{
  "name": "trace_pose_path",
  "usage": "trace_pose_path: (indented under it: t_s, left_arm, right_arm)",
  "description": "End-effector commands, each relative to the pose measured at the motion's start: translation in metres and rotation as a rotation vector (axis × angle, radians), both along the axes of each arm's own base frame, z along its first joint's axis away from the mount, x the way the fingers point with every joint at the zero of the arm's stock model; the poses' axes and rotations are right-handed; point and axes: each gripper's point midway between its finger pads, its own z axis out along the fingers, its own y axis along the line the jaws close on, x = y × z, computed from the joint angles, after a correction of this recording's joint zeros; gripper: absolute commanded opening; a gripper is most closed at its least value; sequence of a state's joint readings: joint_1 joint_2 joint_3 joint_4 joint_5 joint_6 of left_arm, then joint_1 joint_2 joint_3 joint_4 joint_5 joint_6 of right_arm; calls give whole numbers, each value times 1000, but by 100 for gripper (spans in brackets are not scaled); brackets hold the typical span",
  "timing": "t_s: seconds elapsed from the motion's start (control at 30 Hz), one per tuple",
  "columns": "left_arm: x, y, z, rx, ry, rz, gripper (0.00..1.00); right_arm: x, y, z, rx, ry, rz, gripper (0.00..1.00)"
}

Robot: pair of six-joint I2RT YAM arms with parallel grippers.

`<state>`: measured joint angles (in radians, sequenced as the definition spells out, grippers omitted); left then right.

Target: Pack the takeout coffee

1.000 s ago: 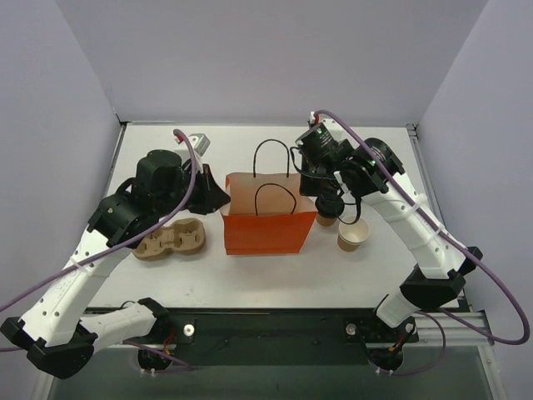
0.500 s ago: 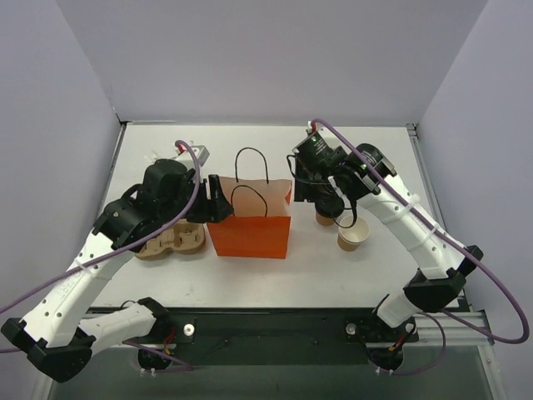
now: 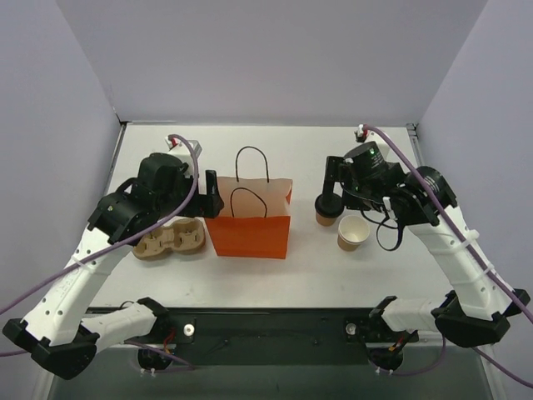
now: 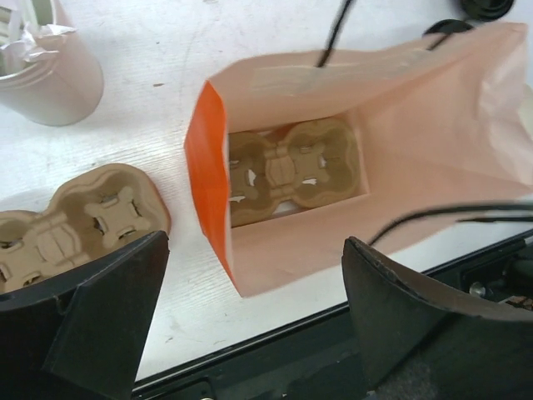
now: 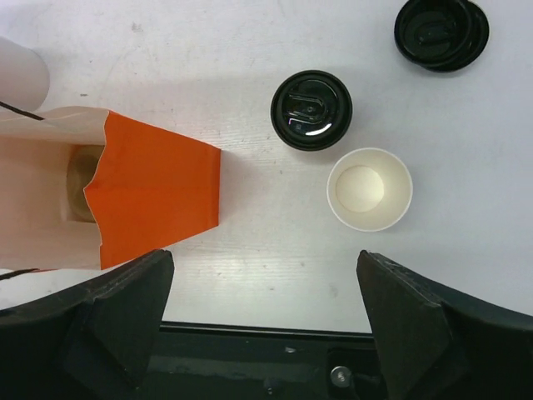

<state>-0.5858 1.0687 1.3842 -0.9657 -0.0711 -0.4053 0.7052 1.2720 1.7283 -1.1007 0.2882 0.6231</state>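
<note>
The takeout coffee (image 5: pixel 311 109), a tan cup with a black lid, stands on the white table to the right of the orange bag (image 3: pixel 250 229); from above it shows as (image 3: pixel 326 215). The bag stands upright with its mouth open (image 4: pixel 350 158), and a brown cup carrier (image 4: pixel 291 171) lies on its bottom. My left gripper (image 4: pixel 256 242) is open at the bag's left edge, holding nothing. My right gripper (image 5: pixel 265 254) is open above the table between the bag and the cups, empty and touching neither.
A tan cup with no lid (image 5: pixel 369 188) stands right beside the coffee. Spare black lids (image 5: pixel 441 32) lie further back. A second cup carrier (image 3: pixel 171 240) sits left of the bag, and a pale taller cup (image 4: pixel 42 75) stands behind it.
Both grippers have opened and let go of the bag's rim. The bag slid a little left, then stayed. My right arm has drawn back to the right, off the bag.
</note>
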Motion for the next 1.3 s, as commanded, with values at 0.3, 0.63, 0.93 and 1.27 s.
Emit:
trace_pose_path:
  t_s: [0.3,0.63,0.93,1.27]
  left_arm:
    - [24,3,-10,18,101,-8,68]
    - [37,-4,-15,-8,32,-29,17]
    - [19,-26,-1,-86,-47,-222,0]
    - [-18,-40,-26,-196,51,-272,0]
  right_arm:
    - [-18,-26,-5,-8,8,93,98]
    - [-14,-29,-7,-33,-4,96,95]
    - [57,-43,-48,-23,123,-34,94]
    - [105,-46,-136,-65,296,114,92]
